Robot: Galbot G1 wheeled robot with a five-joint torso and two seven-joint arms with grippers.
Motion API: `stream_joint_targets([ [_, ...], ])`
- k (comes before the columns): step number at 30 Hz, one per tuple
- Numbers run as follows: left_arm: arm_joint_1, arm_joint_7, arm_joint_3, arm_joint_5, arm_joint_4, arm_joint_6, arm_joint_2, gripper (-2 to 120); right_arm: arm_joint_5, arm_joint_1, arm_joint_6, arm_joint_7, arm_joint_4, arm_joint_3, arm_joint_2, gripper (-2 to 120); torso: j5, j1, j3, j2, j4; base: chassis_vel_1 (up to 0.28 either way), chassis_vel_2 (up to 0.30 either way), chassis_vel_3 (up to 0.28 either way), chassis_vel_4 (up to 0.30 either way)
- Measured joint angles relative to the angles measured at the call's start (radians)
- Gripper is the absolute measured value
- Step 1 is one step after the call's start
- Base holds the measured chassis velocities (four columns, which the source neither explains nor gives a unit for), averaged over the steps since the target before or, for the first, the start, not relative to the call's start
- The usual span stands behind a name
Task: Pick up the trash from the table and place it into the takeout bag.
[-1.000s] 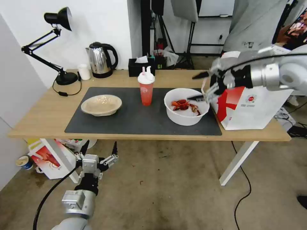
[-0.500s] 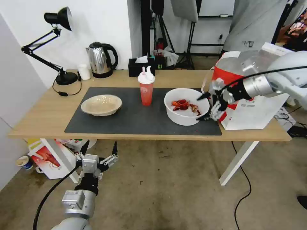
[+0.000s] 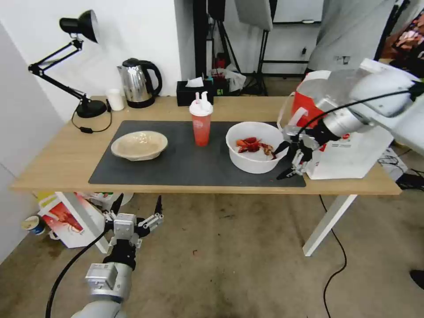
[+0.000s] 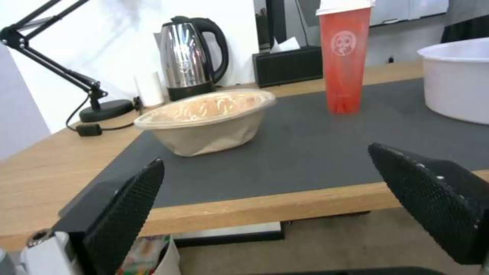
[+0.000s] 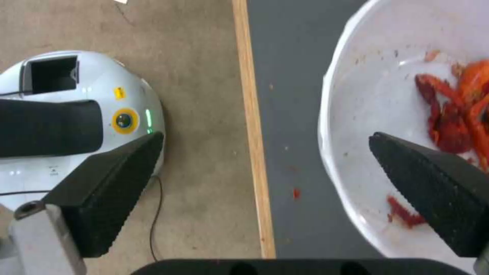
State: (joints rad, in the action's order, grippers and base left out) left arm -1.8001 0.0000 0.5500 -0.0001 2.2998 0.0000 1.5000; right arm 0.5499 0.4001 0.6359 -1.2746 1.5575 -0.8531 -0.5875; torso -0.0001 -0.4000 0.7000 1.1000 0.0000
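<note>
The right gripper (image 3: 281,164) has dropped lower, wide open and empty, straddling the rim at 5 o'clock of the crayfish bowl (image 3: 254,147) on the mat. The left gripper (image 3: 136,206) stays parked below the table (image 3: 53,163), fingers spread.

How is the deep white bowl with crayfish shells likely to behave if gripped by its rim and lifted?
The white bowl looks thin-walled, so its rim may flex under the open right gripper straddling it. The few crayfish shells suggest it is light. They lie loose, so tilting would probably slide or spill them.
</note>
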Motion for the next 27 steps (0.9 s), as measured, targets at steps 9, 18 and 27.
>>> stream_joint_targets([
  [9, 0.0, 0.0, 0.0, 0.0, 0.0, 0.0, 0.0, 100, 0.036, 0.033, 0.006, 0.018, -0.025, 0.005, -0.039, 100, -0.0001, 0.0, 0.0, 0.0, -0.0001, 0.0, 0.0, 0.0, 0.0],
  [18, 0.0, 0.0, 0.0, 0.0, 0.0, 0.0, 0.0, 100, 0.048, 0.044, 0.006, 0.025, -0.039, 0.007, -0.045, 100, 0.0001, 0.0, 0.0, 0.0, -0.0002, 0.0, 0.0, 0.0, 0.0],
  [27, 0.0, 0.0, 0.0, 0.0, 0.0, 0.0, 0.0, 100, 0.048, 0.043, 0.01, 0.017, -0.051, -0.004, -0.067, 100, 0.0, 0.0, 0.0, 0.0, 0.0, 0.0, 0.0, 0.0, 0.0],
])
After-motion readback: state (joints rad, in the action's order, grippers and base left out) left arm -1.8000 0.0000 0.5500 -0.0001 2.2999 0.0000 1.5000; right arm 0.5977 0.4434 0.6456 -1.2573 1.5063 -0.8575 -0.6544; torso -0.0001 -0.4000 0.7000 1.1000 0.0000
